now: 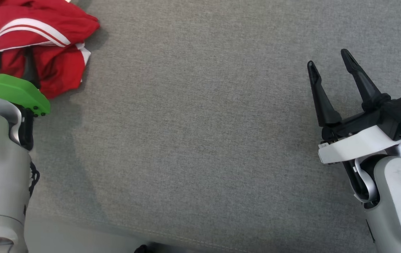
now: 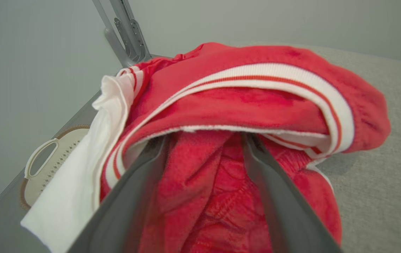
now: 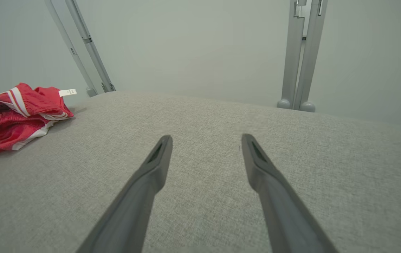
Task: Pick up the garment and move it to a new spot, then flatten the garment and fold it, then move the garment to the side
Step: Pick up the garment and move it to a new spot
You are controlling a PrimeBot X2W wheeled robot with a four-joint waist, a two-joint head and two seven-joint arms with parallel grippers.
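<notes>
Left claw (image 2: 204, 138) spread, tips seemingly under crumpled red garment (image 2: 256, 105) with white stripes, right claw (image 1: 328, 58) spread

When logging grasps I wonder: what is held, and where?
Nothing held: left gripper open, fingers among folds of the red garment; right gripper open, away from it.

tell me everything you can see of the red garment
The garment is red, soft-looking cloth with white ribbed bands carrying a thin red stripe, a white panel on one side and a small white tag. It lies bunched in a crumpled heap, not flattened, at the far left of the grey fabric surface. The left gripper reaches into its folds with fingers spread, tips under a striped band and red cloth between them, not closed on it.
</notes>
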